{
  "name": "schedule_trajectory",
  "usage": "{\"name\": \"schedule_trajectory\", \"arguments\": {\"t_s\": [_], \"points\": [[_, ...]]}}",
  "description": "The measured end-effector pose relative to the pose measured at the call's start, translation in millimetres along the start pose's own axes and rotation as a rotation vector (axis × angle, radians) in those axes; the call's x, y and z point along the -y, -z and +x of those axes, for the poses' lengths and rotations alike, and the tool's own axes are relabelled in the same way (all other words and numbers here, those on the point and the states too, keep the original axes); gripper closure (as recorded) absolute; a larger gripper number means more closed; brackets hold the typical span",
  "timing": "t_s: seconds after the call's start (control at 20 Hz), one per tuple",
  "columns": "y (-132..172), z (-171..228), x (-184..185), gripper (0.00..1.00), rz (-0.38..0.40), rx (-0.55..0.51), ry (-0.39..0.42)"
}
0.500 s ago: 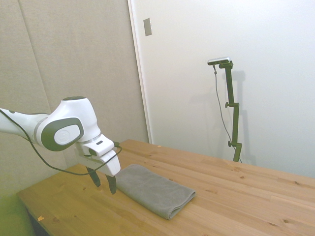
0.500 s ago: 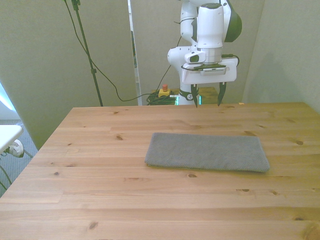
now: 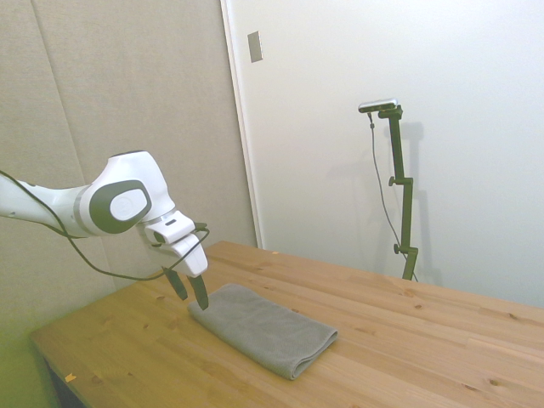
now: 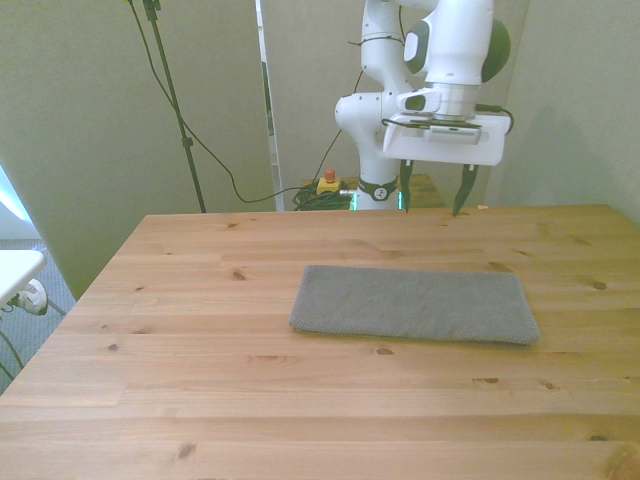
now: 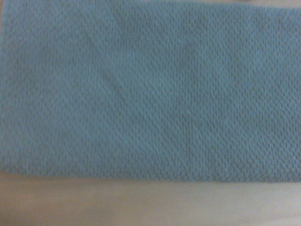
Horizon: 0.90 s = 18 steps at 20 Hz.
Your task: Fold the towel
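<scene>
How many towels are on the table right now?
1. The grey towel lies flat on the wooden table, toward the front view's right, already in a layered rectangle. The gripper hangs above its far edge, jaws open. Nothing suggests a second one hidden.

A wooden table of pale knotty planks carries the things. One thing lies directly on it: a grey towel, flat in a long layered rectangle with rounded folded edges. In the front view it sits toward the front view's right, its long side running along the planks. In the side view the towel lies slantwise across the table. The wrist view shows its woven texture against a strip of wood.
</scene>
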State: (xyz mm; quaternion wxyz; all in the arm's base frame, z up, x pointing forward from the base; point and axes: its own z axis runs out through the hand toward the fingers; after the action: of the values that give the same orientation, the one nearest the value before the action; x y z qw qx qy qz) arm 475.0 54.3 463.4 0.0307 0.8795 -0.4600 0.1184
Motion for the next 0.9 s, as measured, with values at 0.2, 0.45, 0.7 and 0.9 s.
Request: {"name": "schedule_trajectory", "arguments": {"t_s": [0.2, 0.45, 0.7, 0.9], "points": [[-16.8, -0.9, 67.4, 0.00, -0.100, -0.061, -0.059], [-29.2, -28.5, 146.0, 0.00, -0.194, -0.061, -0.069], [-38.9, -51.7, 199.8, 0.00, -0.245, -0.101, -0.054], [-64.8, -83.0, 219.9, 0.00, -0.281, -0.129, -0.017]]}}
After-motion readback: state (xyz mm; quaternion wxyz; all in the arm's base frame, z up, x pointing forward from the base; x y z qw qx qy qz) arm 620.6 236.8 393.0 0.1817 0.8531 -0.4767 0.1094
